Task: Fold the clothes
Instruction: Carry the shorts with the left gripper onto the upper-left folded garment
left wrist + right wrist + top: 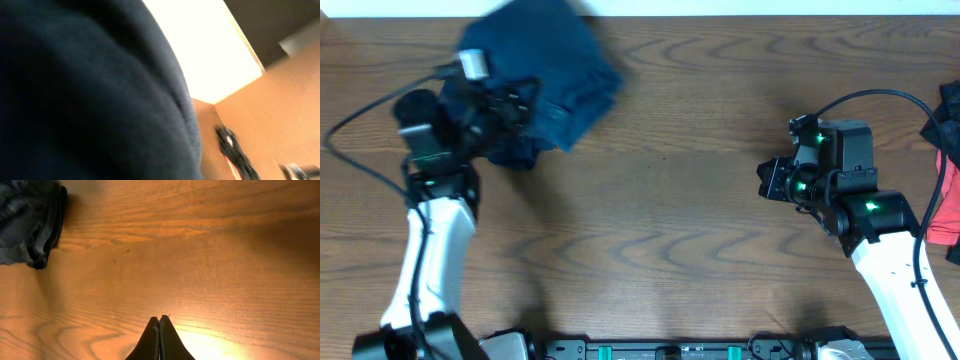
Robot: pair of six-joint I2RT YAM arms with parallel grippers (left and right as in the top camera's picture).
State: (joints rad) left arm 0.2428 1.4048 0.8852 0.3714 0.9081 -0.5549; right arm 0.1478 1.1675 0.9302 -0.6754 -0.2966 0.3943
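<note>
Rightward, coral-red garment [946,205] at table [670,200] edge; navy shorts [555,75] far-left.

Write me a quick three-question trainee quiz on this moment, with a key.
1. True or false: the right arm's fingers are shut over bare table, holding nothing.
2. Where is the navy garment? A) far left, at the left arm's fingers; B) table centre; C) under the right arm.
3. Fill in: the bright garment at the table's right edge is coloured ___.
Key: 1 true; 2 A; 3 red.
</note>
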